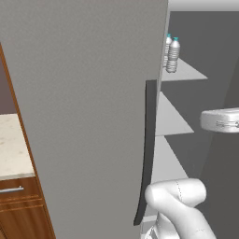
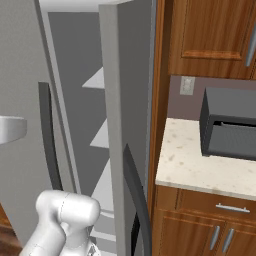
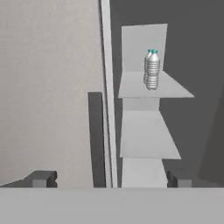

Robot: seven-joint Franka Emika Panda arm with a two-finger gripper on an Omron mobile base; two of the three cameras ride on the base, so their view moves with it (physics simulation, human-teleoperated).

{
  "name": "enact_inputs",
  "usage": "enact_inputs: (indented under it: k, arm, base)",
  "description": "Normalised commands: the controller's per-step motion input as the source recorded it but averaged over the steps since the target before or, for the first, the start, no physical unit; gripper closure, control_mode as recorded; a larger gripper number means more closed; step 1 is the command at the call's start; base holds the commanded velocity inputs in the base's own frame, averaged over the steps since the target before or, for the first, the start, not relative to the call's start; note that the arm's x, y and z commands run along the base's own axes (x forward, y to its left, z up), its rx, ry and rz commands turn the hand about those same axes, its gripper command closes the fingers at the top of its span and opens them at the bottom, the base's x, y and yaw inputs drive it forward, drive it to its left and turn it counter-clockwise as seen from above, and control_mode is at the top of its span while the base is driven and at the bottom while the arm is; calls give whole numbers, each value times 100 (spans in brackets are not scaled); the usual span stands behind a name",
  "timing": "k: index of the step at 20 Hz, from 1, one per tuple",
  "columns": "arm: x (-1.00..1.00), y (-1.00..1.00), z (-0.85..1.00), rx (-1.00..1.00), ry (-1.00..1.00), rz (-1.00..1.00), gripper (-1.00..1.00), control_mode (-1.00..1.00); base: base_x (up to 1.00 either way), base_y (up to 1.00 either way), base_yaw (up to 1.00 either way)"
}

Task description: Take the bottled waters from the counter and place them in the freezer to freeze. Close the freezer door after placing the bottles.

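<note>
Door on the right is ajar, both bottles standing on a far freezer shelf to its left. Gripper spread wide and empty. Closing step: next, push the door shut.

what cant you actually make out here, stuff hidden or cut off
- Second of the bottled waters: in hand view and left base view it stands mostly behind the front bottle, so only its cap and an edge show.
- Bottle labels: too small to read in any view.
- Freezer door top and bottom: cut off by the frame edges in left base view.
- Lowest freezer shelves: hidden behind the arm in both base views.
- Microwave: right side cut off in right base view.
</note>
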Motion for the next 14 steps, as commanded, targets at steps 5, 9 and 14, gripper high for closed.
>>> enact_inputs:
  k: [5, 9, 14]
  arm:
    - [-8, 3, -40, 0, 24, 4, -100, -100]
    - [-1, 0, -40, 0, 12, -14, -100, -100]
    - [0, 0, -48, 0, 18, -15, -100, -100]
  base:
    - [0, 0, 0]
    - [0, 0, 0]
    - [0, 0, 0]
